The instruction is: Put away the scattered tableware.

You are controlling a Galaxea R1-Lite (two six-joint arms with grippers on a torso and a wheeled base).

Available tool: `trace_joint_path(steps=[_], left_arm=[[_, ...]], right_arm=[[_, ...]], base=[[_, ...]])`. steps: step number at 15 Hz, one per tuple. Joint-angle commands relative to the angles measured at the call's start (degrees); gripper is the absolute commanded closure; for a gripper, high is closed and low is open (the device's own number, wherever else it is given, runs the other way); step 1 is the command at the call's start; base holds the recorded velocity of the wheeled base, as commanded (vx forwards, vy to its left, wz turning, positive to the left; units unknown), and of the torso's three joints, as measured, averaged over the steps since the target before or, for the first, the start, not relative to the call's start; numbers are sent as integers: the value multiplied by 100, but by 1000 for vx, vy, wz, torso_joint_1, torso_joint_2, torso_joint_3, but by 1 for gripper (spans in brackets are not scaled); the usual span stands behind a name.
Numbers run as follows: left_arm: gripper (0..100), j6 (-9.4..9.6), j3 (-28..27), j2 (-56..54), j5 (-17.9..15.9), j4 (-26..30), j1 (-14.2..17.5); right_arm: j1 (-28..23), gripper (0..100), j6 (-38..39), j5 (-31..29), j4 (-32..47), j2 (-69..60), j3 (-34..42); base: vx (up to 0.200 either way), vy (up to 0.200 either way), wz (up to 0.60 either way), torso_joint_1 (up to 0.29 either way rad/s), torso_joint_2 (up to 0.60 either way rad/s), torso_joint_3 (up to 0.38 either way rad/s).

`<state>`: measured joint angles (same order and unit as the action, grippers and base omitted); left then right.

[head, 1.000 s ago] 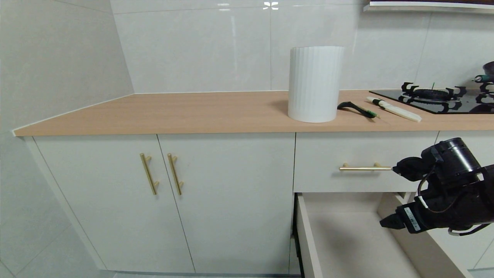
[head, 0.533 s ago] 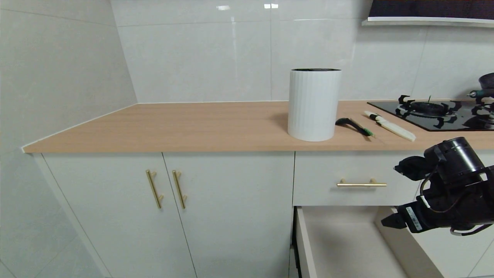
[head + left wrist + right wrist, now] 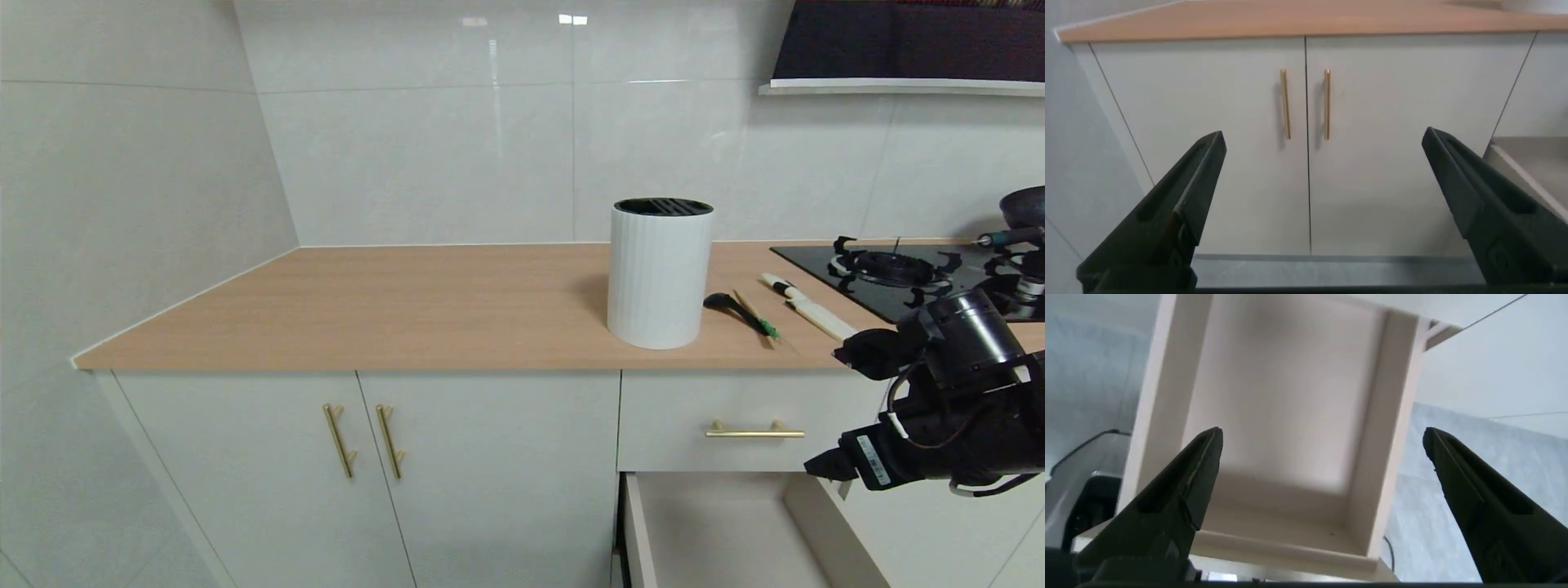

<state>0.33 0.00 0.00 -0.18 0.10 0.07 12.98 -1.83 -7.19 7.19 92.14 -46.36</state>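
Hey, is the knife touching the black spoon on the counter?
Apart. The head view shows a strip of bare counter between the knife and the spoon.

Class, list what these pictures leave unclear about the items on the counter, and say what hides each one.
White holder: head view; its own wall hides whatever sits in the slots.
Black green-tipped utensil: head view; too small to tell its kind.
Dark pan on the stove: head view; cut off by the right edge.

Matt wood-look countertop (image 3: 408,310), seemingly ribbed plastic holder (image 3: 657,278)
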Motion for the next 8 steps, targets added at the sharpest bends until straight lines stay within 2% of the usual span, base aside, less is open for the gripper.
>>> trace_joint_path(steps=[1, 3, 5, 8], left_arm=[[0, 2, 0, 0, 1, -1, 1], [0, 2, 0, 0, 1, -1, 1], [0, 2, 0, 0, 1, -1, 1], [0, -7, 0, 0, 1, -1, 1]], right_arm=[[2, 0, -11, -1, -51, -99, 13], [2, 0, -19, -1, -218, -126, -136], [-15, 0, 42, 148, -561, -64, -681], [-41, 0, 174, 183, 186, 410, -2044]], base=[[0, 0, 0, 100, -242, -154], [0, 0, 0, 46, -112, -61], [0, 0, 0, 11, -25, -13], [0, 0, 0, 0, 0, 0]])
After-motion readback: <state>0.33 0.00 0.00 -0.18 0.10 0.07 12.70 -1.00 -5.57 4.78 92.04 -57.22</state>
